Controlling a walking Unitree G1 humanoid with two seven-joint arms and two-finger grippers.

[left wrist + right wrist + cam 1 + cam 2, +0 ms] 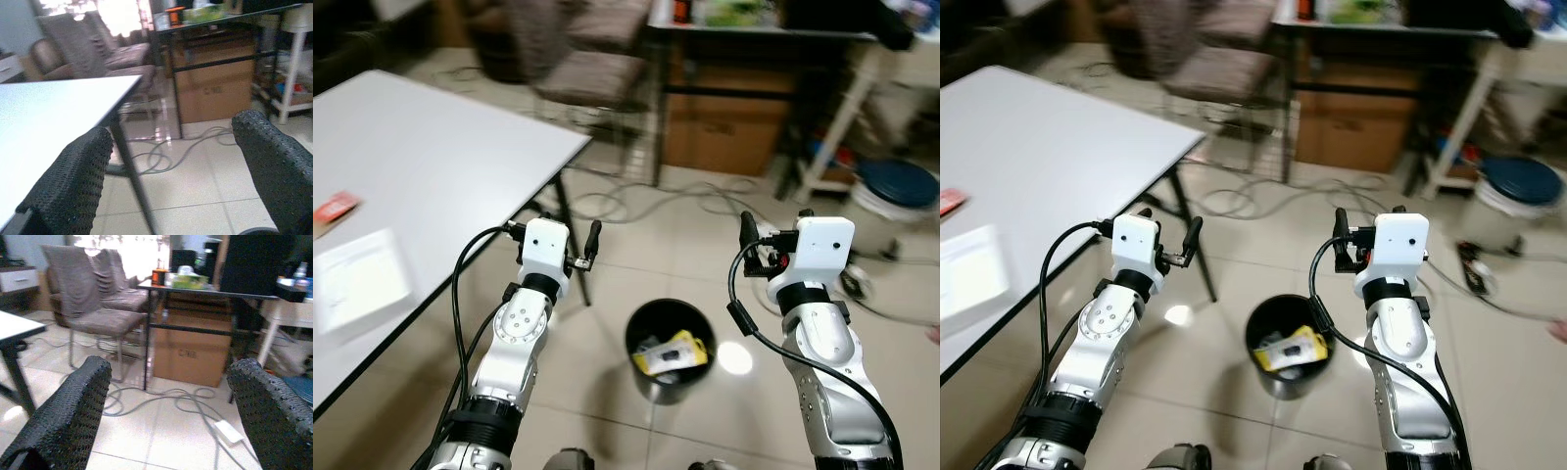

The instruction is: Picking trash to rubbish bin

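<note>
Floor: beige tiles, round black plastic rubbish bin (671, 348) holding yellow trash (674, 353).
Left gripper (579, 257): fingers released, beside white tabletop (431, 166).
Right gripper (756, 240): fingers released, empty.

Between the two raised arms the tiled floor is free above the round black rubbish bin (670, 350), so a gripper can pass straight down to its open mouth. On the robot's left side the white rectangular table (440, 166) and its dark thin leg (570, 235) block the way. Grey cables (636, 201) lie on the floor ahead. Further ahead stand a brown cardboard box (720, 137) and a brown upholstered chair (592, 73).
</note>
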